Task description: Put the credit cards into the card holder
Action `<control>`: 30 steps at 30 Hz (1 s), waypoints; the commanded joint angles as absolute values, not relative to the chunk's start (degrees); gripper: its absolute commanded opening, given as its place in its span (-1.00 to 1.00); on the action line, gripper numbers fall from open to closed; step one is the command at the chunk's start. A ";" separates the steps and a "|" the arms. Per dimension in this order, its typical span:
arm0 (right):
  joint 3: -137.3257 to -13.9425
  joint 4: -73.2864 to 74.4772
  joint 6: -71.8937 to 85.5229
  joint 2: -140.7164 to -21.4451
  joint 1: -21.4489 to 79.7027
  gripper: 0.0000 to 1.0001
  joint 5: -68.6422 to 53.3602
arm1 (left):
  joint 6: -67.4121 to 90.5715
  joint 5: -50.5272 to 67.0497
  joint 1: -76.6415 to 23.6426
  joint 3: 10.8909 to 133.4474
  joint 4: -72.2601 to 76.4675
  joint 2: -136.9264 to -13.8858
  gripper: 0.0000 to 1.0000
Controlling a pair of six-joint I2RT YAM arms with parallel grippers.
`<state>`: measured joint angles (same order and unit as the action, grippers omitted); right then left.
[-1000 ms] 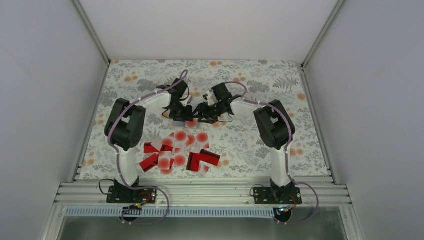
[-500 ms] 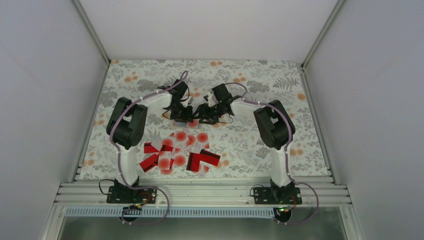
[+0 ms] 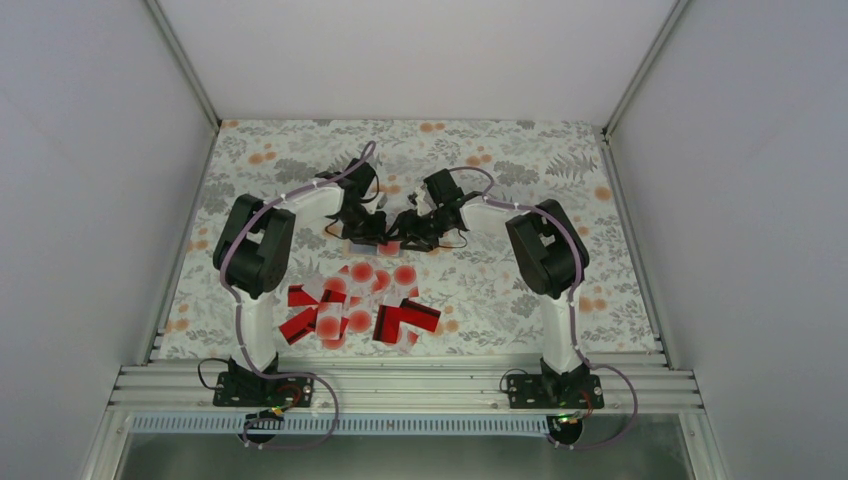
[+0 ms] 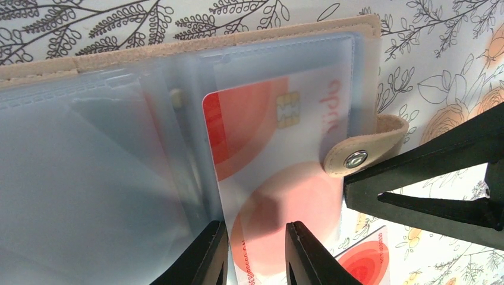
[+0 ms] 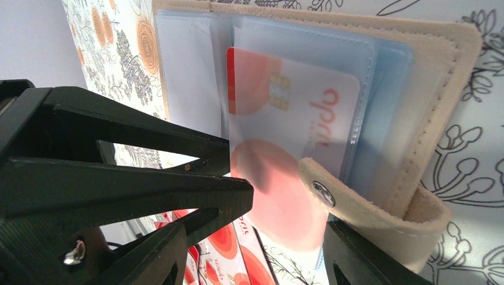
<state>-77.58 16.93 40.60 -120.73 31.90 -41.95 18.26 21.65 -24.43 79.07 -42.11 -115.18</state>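
The tan card holder [image 4: 89, 178] lies open on the floral cloth, its clear sleeves facing up. A white credit card with red dots [image 4: 267, 136] sits partly inside one sleeve, its lower end sticking out. My left gripper [image 4: 252, 249] is over that end, its jaws a narrow gap apart and the card's face showing flat between the tips. My right gripper [image 5: 255, 231] stands wide open. One of its fingers [image 4: 428, 172] rests against the holder's snap strap [image 4: 362, 151]. Several more credit cards [image 3: 360, 305], red ones and dotted white ones, lie in a loose heap nearer the bases.
Both grippers [image 3: 392, 233] meet over the holder at the middle of the cloth, fingers nearly touching. A loose dotted card [image 4: 365, 264] lies right beside the holder. Grey walls close in the cloth at left, right and back.
The left gripper's jaws have drawn closer together over the card. Both arms have barely shifted above the holder; the heap of cards is unchanged.
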 commanded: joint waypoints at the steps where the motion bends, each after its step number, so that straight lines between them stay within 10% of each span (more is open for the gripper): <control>1: -77.11 18.89 39.29 -121.18 31.71 0.18 -39.37 | 18.02 23.44 -24.35 79.63 -41.60 -115.45 -0.45; 30: -75.55 19.67 38.79 -119.12 31.63 0.23 -40.06 | 17.38 22.73 -24.33 80.43 -41.84 -115.79 -0.44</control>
